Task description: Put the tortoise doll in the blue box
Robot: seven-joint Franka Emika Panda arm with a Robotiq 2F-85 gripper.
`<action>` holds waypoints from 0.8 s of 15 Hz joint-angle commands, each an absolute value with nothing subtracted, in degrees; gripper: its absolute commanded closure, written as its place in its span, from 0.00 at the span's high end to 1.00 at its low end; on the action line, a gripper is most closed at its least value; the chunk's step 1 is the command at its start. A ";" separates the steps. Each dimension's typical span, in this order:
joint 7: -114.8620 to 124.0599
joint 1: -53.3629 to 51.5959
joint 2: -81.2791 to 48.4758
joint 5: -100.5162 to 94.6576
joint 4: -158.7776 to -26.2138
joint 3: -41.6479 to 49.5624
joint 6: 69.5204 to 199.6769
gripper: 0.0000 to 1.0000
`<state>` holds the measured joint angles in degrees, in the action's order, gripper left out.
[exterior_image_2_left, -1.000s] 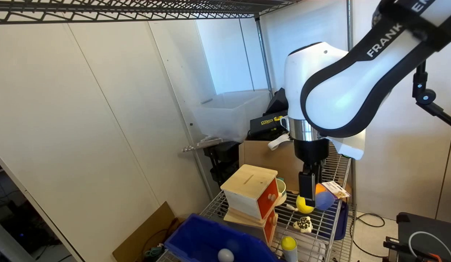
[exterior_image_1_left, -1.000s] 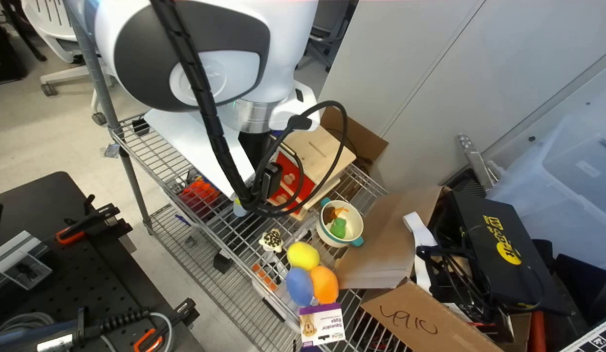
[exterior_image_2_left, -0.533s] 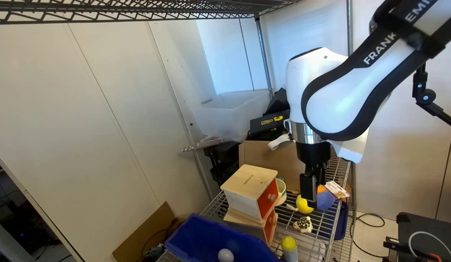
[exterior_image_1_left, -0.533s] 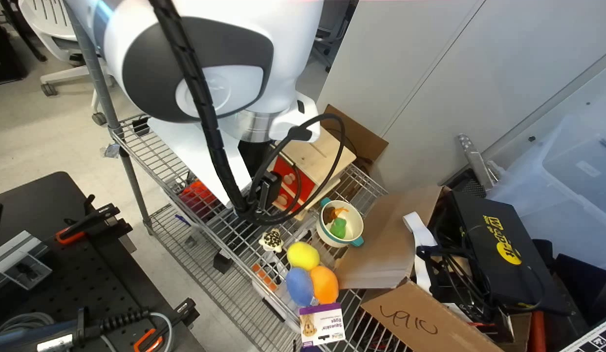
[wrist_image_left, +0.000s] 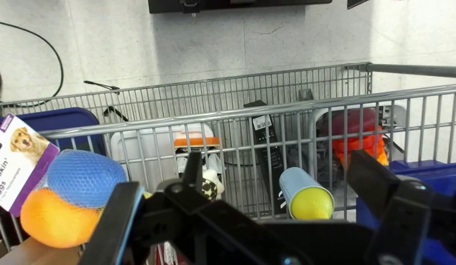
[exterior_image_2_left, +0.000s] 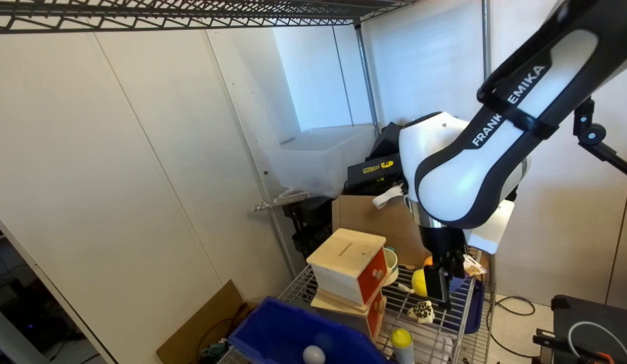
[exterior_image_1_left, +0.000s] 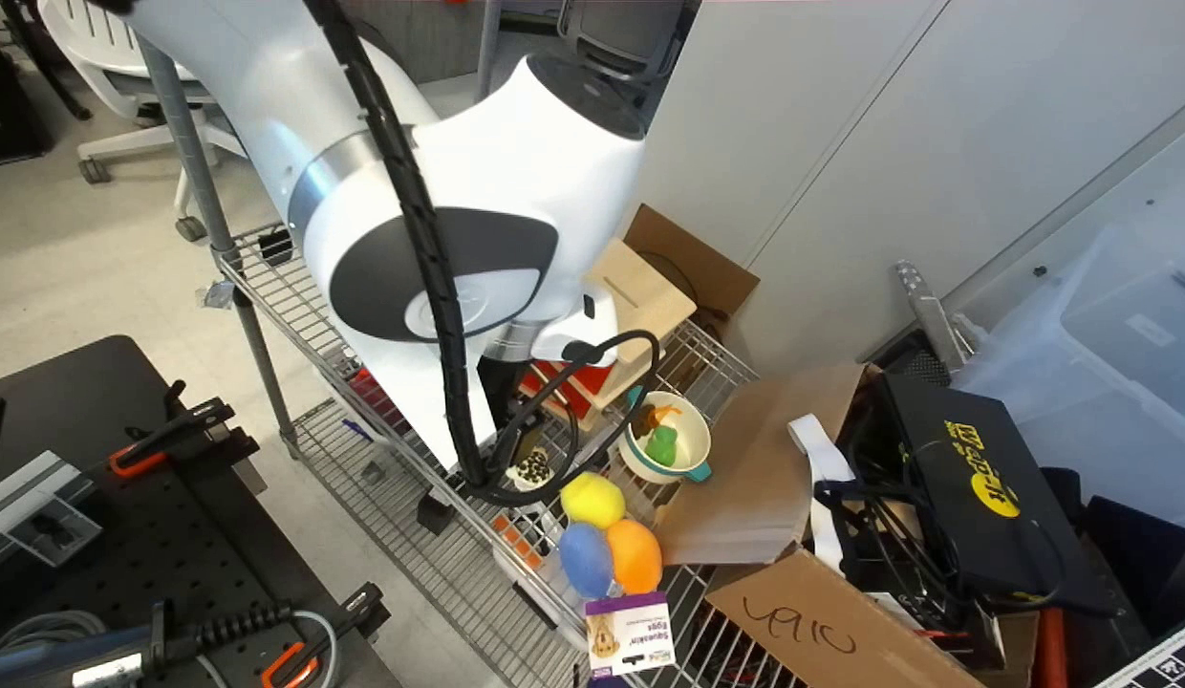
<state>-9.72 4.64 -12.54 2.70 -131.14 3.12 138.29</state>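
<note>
Gripper [exterior_image_2_left: 441, 297] spread wide, nothing pinched, low over the wire shelf [wrist_image_left: 228, 115]; the tortoise doll [exterior_image_2_left: 422, 312] lies on the wires near the yellow egg [exterior_image_1_left: 592, 500], not yet grasped. In the wrist view the doll shows close beside one dark finger [wrist_image_left: 193, 169], not midway between the two, so a straight descent could, I judge, set that finger on the shell or shove it aside; the remaining height I cannot tell from my feeds. A shove toward the shelf's rail might tip the doll off the edge; closing off-centre might catch only a foot, a hold likely to slip in transit. The blue box [exterior_image_2_left: 288, 328] stands past the red-fronted wooden boxes [exterior_image_2_left: 346, 263] and the yellow-topped can [exterior_image_2_left: 402, 345], and too low a carry would risk toppling them. In an exterior view the black cable [exterior_image_1_left: 413, 198] hangs in a loop near the pot [exterior_image_1_left: 690, 435]; if I swing the wrist widely, it may snag a handle. Released short, the doll could strike the box's sloped wall and drop outside, beyond my easy reach
</note>
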 commanded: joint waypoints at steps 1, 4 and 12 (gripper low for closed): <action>-7.93 4.74 -16.78 1.66 -127.72 3.38 138.74 1.00; -3.03 3.97 -19.49 -1.84 -125.72 4.54 138.91 1.00; -1.34 4.42 -20.50 -1.69 -124.64 4.04 142.82 1.00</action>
